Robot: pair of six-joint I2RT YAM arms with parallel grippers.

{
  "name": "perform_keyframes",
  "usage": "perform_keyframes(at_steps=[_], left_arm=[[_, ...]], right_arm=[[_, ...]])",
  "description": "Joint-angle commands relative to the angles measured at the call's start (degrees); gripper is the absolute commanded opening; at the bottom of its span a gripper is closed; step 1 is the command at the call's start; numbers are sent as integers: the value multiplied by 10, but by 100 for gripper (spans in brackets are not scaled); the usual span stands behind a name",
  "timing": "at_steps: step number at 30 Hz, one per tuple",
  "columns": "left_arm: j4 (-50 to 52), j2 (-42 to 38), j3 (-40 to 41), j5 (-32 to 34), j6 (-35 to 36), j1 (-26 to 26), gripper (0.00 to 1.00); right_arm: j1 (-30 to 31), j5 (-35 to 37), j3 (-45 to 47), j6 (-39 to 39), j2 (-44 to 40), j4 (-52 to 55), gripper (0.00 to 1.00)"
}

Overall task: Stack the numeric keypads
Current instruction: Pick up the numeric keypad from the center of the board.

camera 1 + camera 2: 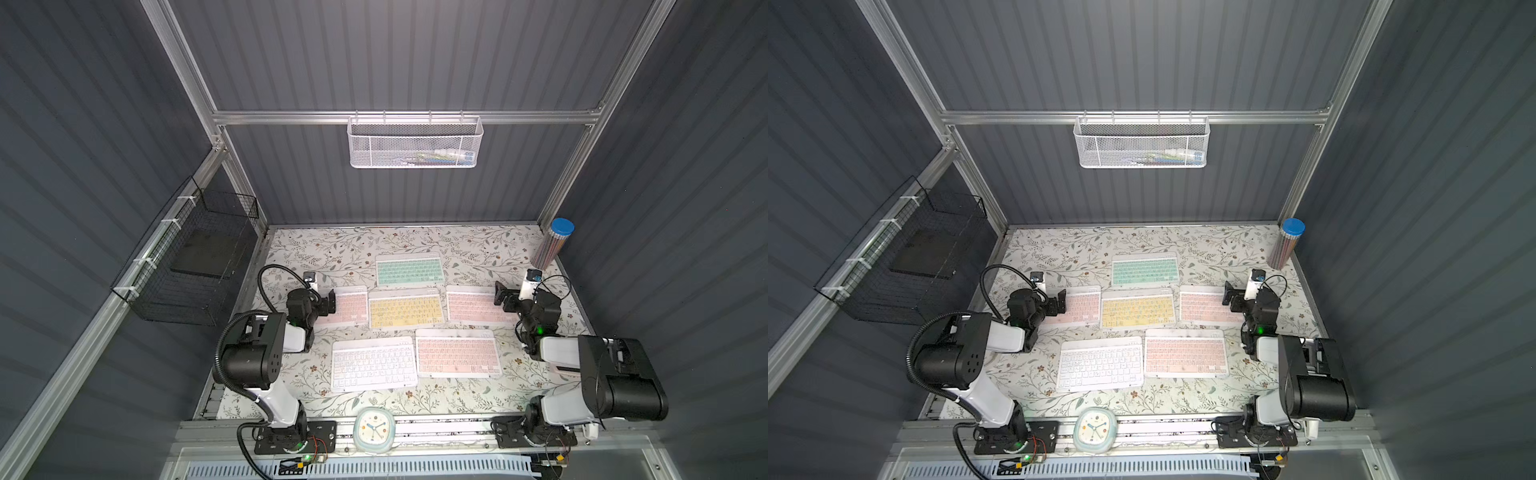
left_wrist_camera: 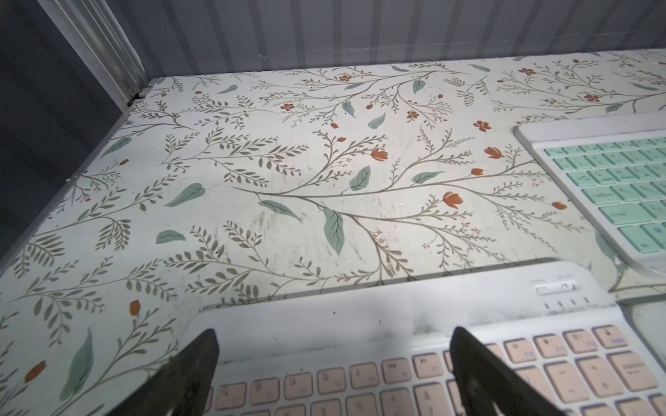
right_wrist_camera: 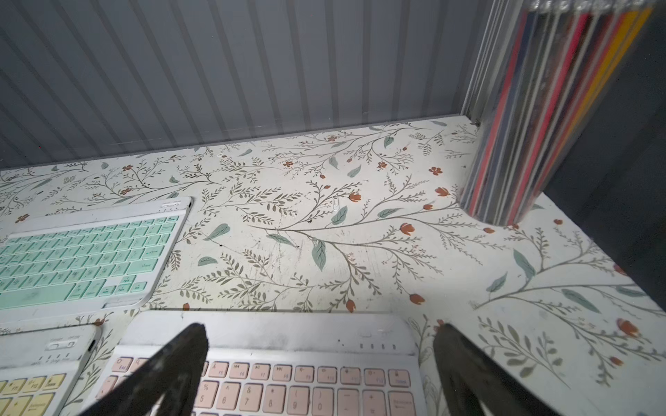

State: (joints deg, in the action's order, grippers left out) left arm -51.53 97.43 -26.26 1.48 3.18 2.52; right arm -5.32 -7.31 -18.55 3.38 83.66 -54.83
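White frames all: mint keypad [image 1: 409, 271], yellow keypad [image 1: 405, 309], white keypad [image 1: 373, 365], 3 pink keypads [image 1: 353, 309] [image 1: 469, 309] [image 1: 457, 353]. Table [image 1: 324, 249]: floral print, grn/red.

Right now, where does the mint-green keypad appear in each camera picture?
Both top views: mint-green keypad mid-table, farthest row, behind the yellow keypad.
Left wrist: cut off at the edge, beyond a pink keypad.
Right wrist: just beyond the yellow keypad.
Shared landmark: ribbed grey wall behind it.

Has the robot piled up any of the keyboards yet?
Nothing is stacked yet: all six thin white-framed keypads lie flat on the floral table, none on another. The open left end effector hovers over one pink-keyed keypad, the open right end effector over another pink-keyed keypad; neither holds anything. All the stacking is left.
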Motion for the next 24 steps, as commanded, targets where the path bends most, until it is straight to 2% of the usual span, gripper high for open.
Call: perform_keyframes(at_steps=[1,24], left_arm=[[-8,9,-7,5,-5,-4,100],[2,10,-13,32,-17,-3,100]], right_arm=[[-1,1,-2,-6,0,-11,99],[-2,1,-4,-2,1,-8,99]])
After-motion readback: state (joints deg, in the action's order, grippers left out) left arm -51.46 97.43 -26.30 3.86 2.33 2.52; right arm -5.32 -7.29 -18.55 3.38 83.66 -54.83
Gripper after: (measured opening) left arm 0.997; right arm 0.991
